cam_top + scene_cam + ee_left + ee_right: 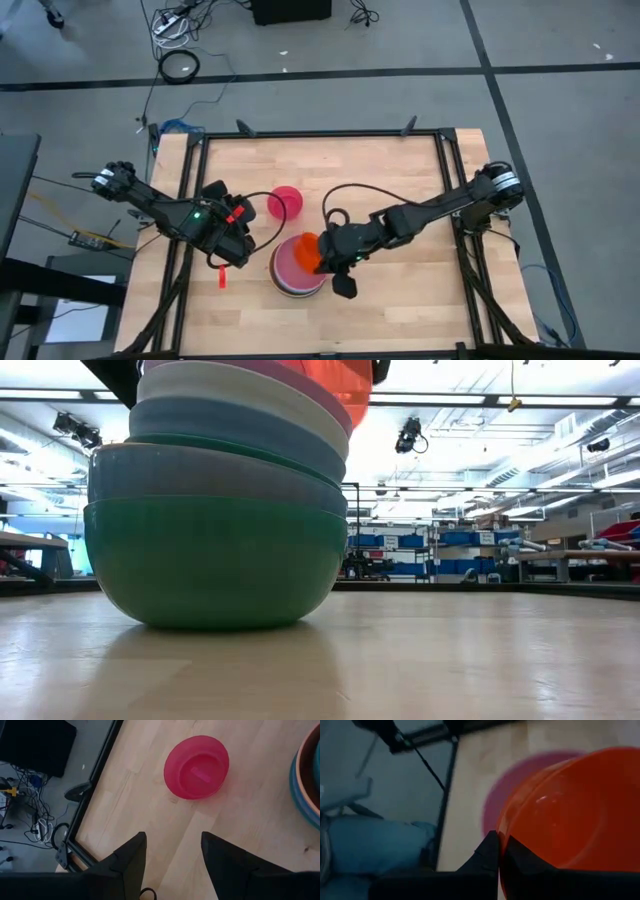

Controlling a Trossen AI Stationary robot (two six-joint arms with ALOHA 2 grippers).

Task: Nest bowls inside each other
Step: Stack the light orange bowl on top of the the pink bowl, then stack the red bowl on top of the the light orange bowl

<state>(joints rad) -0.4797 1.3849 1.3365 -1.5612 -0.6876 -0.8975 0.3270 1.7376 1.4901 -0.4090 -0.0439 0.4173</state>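
Note:
A stack of nested bowls stands on the table's near middle, its teal bottom bowl resting on the wood and a pink bowl on top. My right gripper is shut on a small orange-red bowl over the stack's far right rim. A small red bowl sits upright on the table beyond the stack. My left gripper hangs open left of the stack, nothing between its fingers. My right gripper pinches the orange-red bowl's rim between its two fingers. It reaches in from the table's right, slanting down. The bowl is tilted above the pink top bowl; I cannot tell whether it touches the stack.
A black frame runs along the table's edges. Bare wood lies on the far and right parts of the table. Cables and a dark box sit on the floor past the far edge.

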